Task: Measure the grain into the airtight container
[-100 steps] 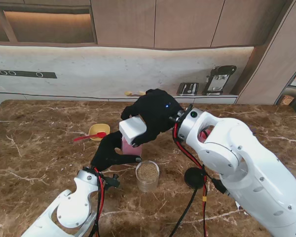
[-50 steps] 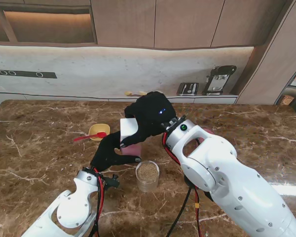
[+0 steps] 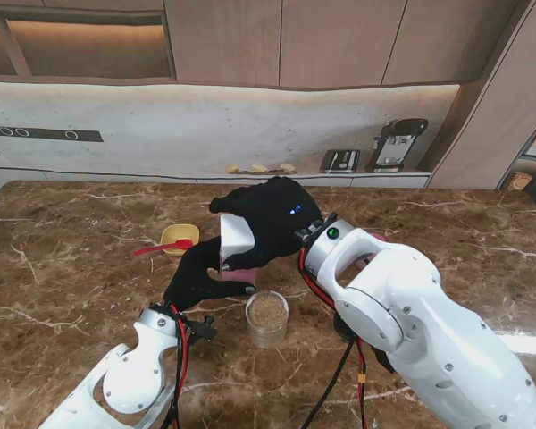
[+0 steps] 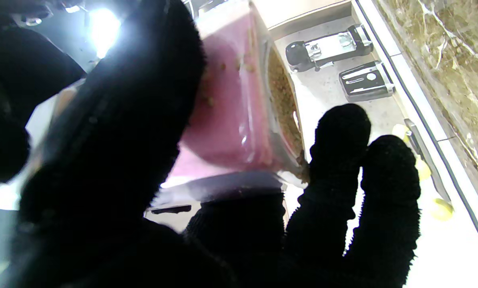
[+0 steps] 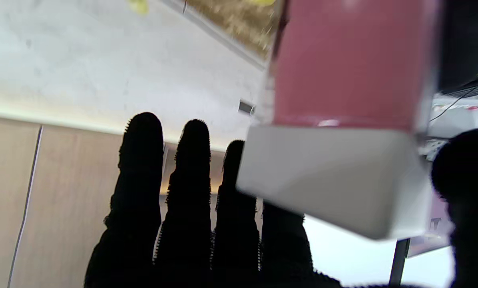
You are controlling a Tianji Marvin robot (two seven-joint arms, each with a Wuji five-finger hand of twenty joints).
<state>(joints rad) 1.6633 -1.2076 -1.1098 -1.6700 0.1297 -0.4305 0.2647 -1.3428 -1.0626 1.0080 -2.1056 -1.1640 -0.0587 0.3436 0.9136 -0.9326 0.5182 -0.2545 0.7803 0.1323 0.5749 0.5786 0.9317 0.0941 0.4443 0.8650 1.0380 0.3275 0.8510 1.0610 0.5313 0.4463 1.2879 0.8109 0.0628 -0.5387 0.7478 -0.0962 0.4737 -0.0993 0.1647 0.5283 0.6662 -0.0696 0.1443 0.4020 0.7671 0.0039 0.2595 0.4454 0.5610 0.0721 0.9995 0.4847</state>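
Stand view first: the left hand [image 3: 199,275] is wrapped around the pink box [image 3: 238,269], holding it steady above the table, while the right hand [image 3: 270,217] is opening around the white lid [image 3: 236,237], which sits tilted right at the top of the box. Just nearer to me than the left hand's fingers stands a clear jar [image 3: 267,317] full of grain (I take that as the measure). The left wrist view shows grain inside the pink box [image 4: 239,108] too, with a few bits stuck to the wall.

Handling-wise, I'd guess the box is stiff smooth plastic, light but a bit slippery, so gripping it low around the body like the left hand does seems smart. The lid looks rigid; holding it by the edges makes sense, thumb one side and fingers the other. In the right wrist view the lid [image 5: 335,184] looks chunky and the fingers [image 5: 191,176] stick out past it.

Surface is polished brown marble [image 3: 62,259], hard and slick, so spilled grain would scatter. Beyond the left hand there's a yellow bowl [image 3: 180,236] with a red spoon [image 3: 161,248]. Wood cabinets and a pale backsplash behind.
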